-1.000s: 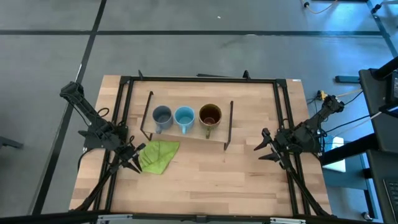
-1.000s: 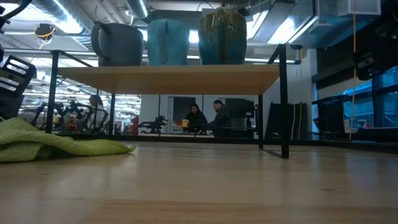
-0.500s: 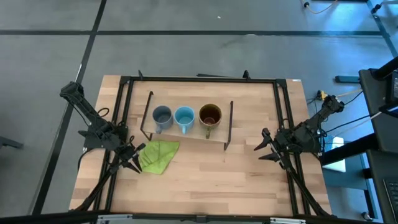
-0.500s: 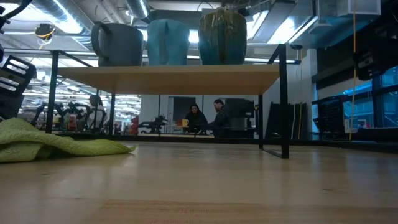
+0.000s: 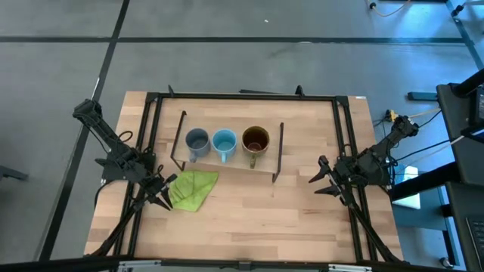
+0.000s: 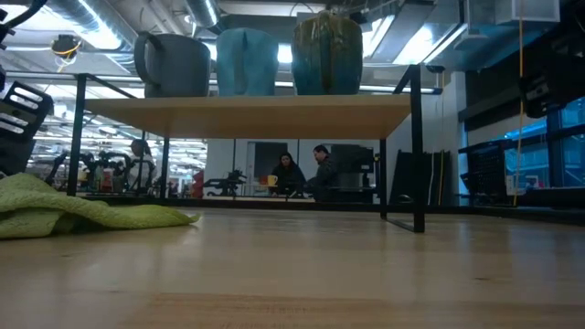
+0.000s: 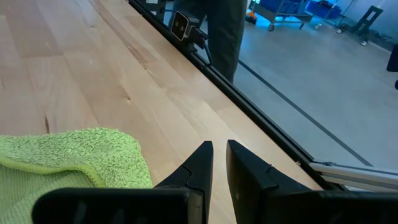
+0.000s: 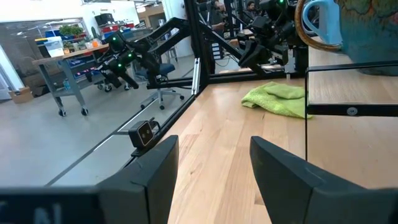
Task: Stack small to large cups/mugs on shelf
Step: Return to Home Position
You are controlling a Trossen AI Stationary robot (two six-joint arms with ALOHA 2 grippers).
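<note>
The wooden surface (image 5: 249, 227) carries the shelf (image 5: 227, 168) toward its far side. The left hand (image 7: 217, 148) hangs at the left edge just beside a green cloth (image 5: 193, 188), fingers almost together, holding nothing. The right hand (image 8: 214, 146) sits at the right edge, half open and empty. In a row on the shelf stand the olive-brown mug (image 5: 255, 141) on the right, the light-blue mug (image 5: 224, 141) in the middle and the grey-blue mug (image 5: 197, 140) on the left.
</note>
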